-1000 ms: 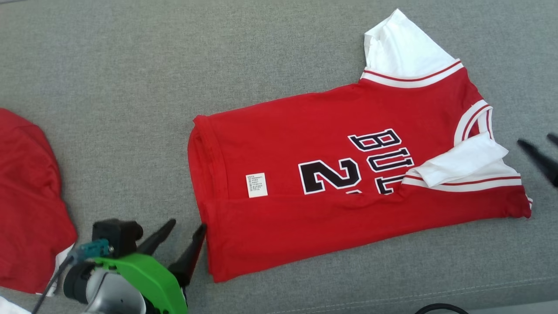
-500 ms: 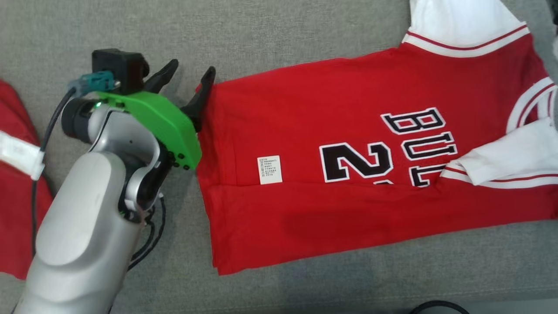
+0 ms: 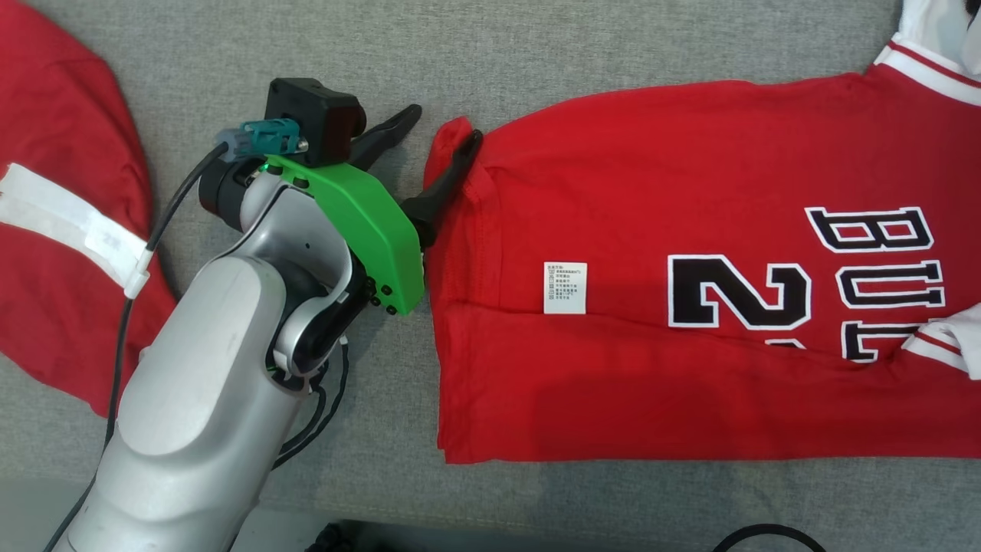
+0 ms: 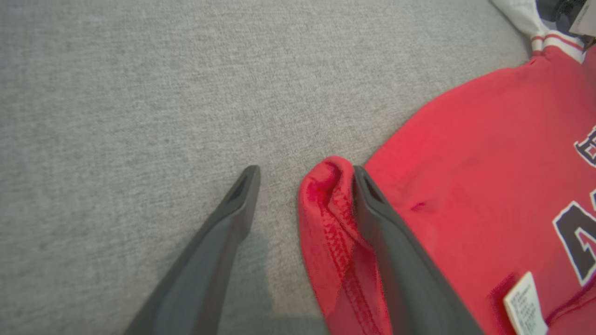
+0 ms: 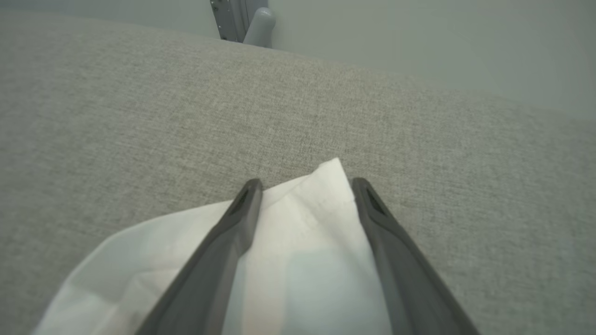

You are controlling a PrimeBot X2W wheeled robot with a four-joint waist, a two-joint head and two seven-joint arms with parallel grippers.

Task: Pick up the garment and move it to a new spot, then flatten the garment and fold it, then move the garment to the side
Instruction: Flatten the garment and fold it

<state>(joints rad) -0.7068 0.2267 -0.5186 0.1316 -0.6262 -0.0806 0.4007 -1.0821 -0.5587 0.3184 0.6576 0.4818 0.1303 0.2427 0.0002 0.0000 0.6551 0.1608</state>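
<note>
At the far left another red cloth with a white band (image 3: 61,230) lies on the grey woven surface (image 3: 306,46). My left gripper (image 3: 444,124) stands spread at the hem corner of the red jersey with black-and-white lettering (image 3: 651,192), and the bunched hem is between my fingers. My right gripper (image 5: 306,181) is spread too, above the jersey's white sleeve (image 5: 302,260).

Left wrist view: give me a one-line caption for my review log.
Open left gripper straddles the bunched hem corner of the red basketball jersey on grey fabric, one finger over the cloth.
</note>
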